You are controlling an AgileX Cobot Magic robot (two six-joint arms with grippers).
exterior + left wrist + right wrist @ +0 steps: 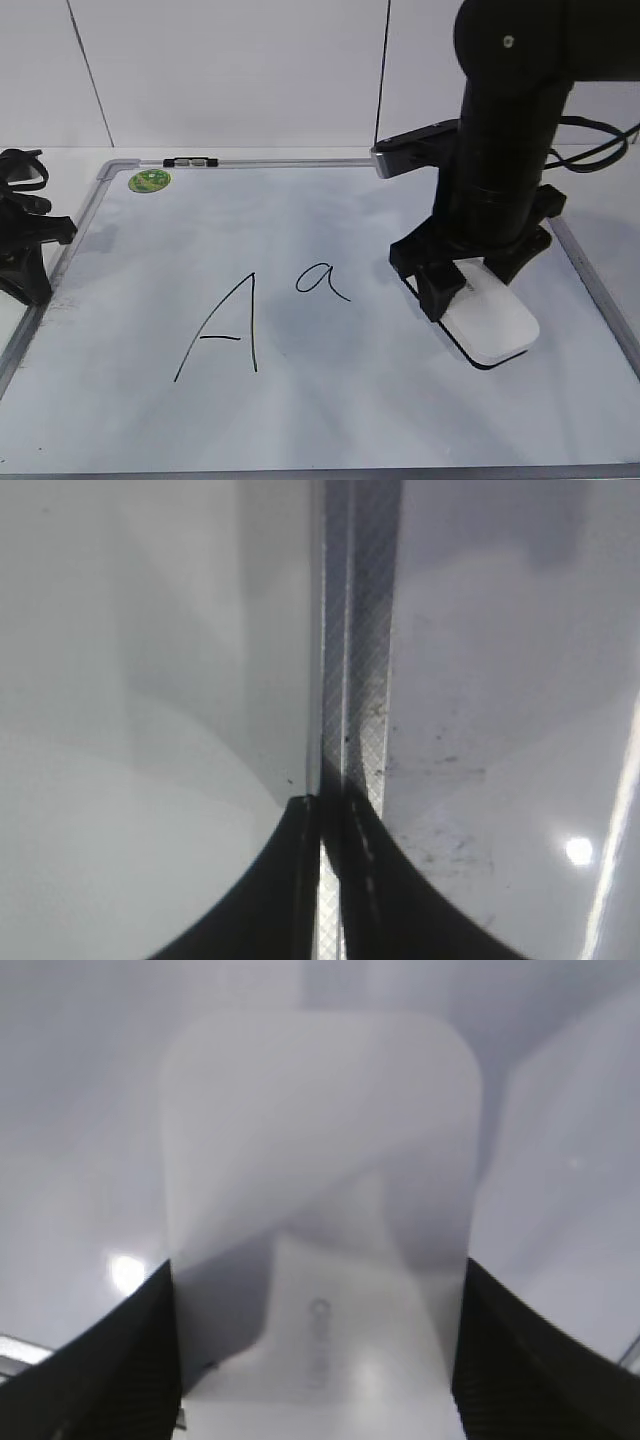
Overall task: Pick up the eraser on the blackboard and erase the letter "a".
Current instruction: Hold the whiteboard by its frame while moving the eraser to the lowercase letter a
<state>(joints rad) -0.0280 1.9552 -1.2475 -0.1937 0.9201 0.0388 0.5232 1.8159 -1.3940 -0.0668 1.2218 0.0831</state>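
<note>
The white oblong eraser [495,322] lies on the blackboard [340,420], a grey-framed whiteboard, at its right side. My right gripper [470,287] stands straight down over the eraser's far end with a black finger pressed against each long side. In the right wrist view the eraser [320,1160] fills the space between the two fingers [318,1360], and grey lettering shows on its top. The small letter "a" [322,281] is to the left of the eraser, in the middle of the board. My left gripper [30,270] is shut and empty at the board's left frame [355,680].
A larger capital "A" [225,330] is written left of the small "a". A round green sticker [149,181] sits in the far left corner. A small black-and-white clip [190,161] is on the far frame. A white wall stands behind the table.
</note>
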